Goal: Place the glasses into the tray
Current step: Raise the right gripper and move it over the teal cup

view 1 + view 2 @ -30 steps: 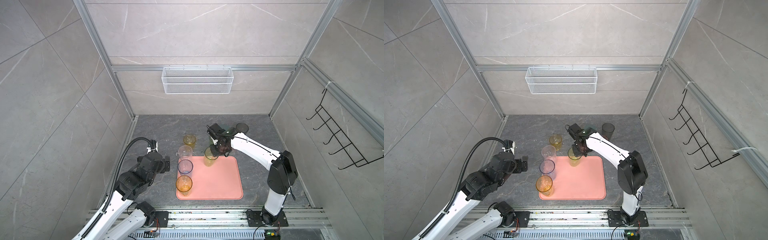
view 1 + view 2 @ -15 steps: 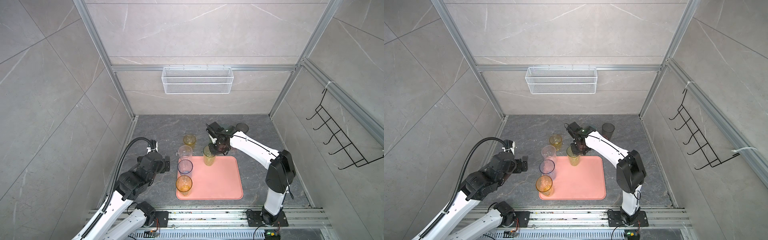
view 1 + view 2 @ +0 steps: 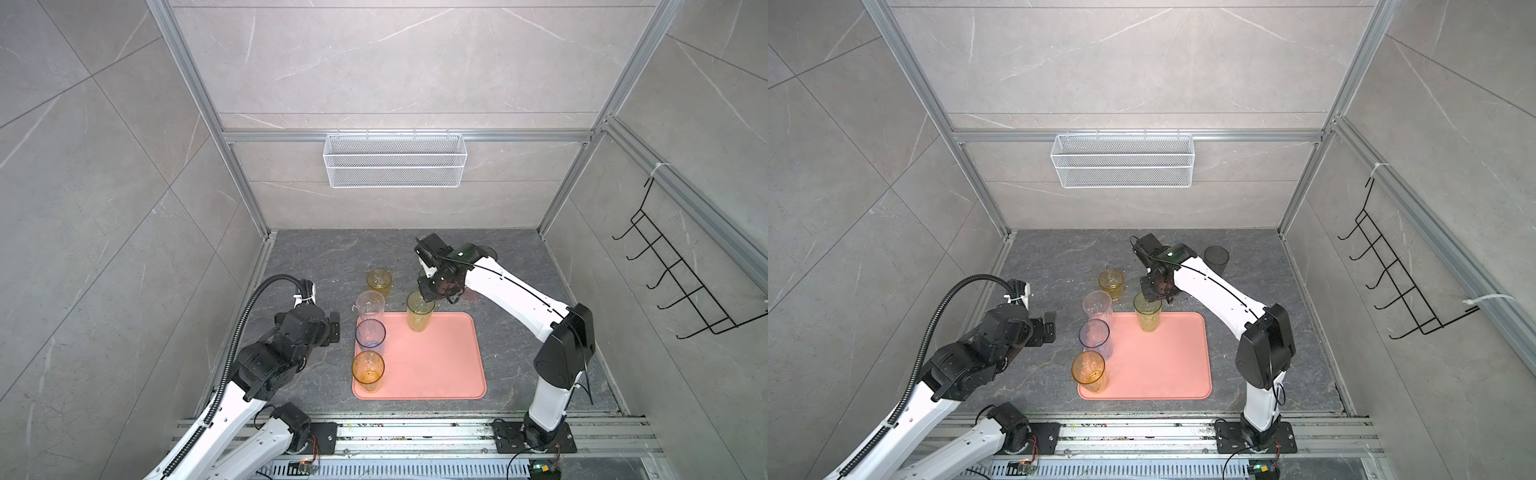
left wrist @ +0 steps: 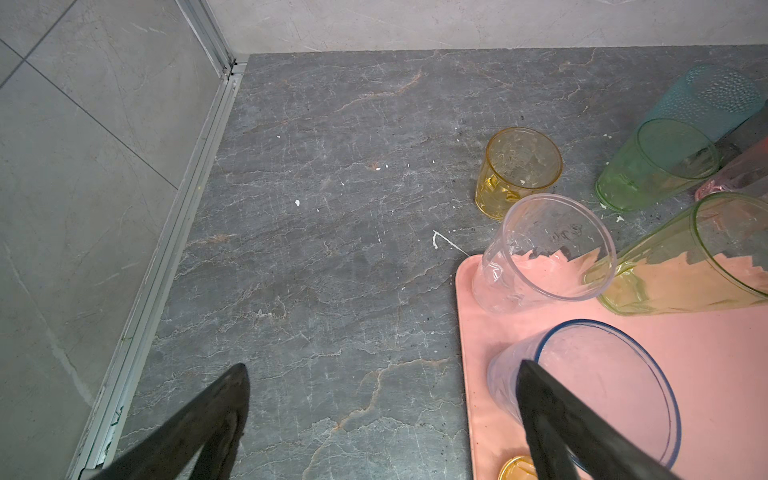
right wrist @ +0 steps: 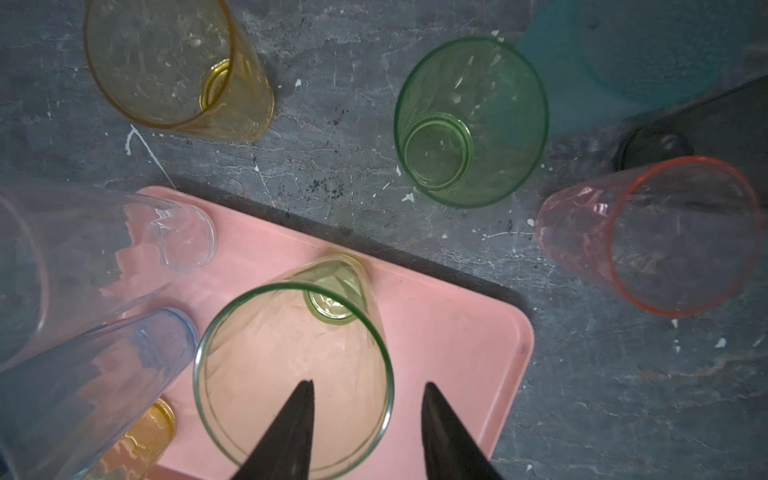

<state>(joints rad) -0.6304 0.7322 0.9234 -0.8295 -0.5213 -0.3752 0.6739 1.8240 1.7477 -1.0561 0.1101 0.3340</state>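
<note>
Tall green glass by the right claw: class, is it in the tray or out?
In: the glass stands upright with its base on the tray, near its far rim.

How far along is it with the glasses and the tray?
Done: four stand on the tray: clear glass, blue glass, amber glass, yellow-green glass. In hand: nothing; the right gripper is open astride that last rim, the left gripper open. Left on the counter: yellow glass, green glass, pink glass, teal glass, dark glass.

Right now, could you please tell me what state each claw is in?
Left claw: open, holding nothing.
Right claw: open, straddling the rim of the tall yellow-green tumbler, not gripping it.
</note>
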